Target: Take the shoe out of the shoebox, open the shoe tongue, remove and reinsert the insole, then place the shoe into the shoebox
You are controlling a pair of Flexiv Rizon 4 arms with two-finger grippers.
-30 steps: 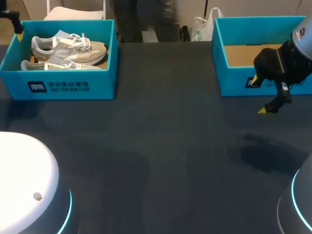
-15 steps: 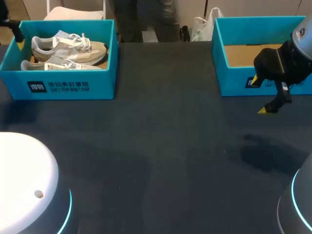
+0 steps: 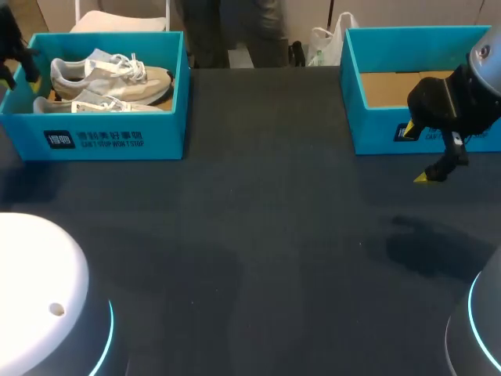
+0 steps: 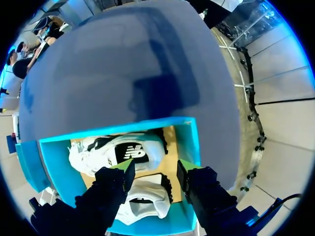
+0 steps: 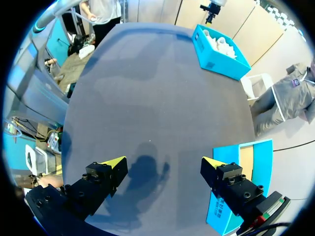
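A teal shoebox (image 3: pixel 117 137) at the table's far left holds two beige-and-white shoes, one (image 3: pixel 117 77) behind the other (image 3: pixel 94 104). My left gripper (image 3: pixel 14 48) hangs at the box's left end. In the left wrist view it (image 4: pixel 155 169) hovers over the shoebox (image 4: pixel 59 167), fingers apart and touching nothing. One shoe (image 4: pixel 113 152) lies just ahead of the tips, the other shoe (image 4: pixel 145 199) lies under them. My right gripper (image 3: pixel 437 168) is open above the bare table, in front of a second teal box (image 3: pixel 376 129); it (image 5: pixel 162 164) holds nothing.
The second teal box (image 5: pixel 242 145) at the far right shows only its cardboard floor. A broad stretch of dark tabletop (image 3: pixel 258 219) lies between the two boxes. My two arm bases fill the near left and right corners.
My left gripper has shifted down and slightly right at the shoebox's left end, and both its yellow tips now show in the head view. The right arm has kept still.
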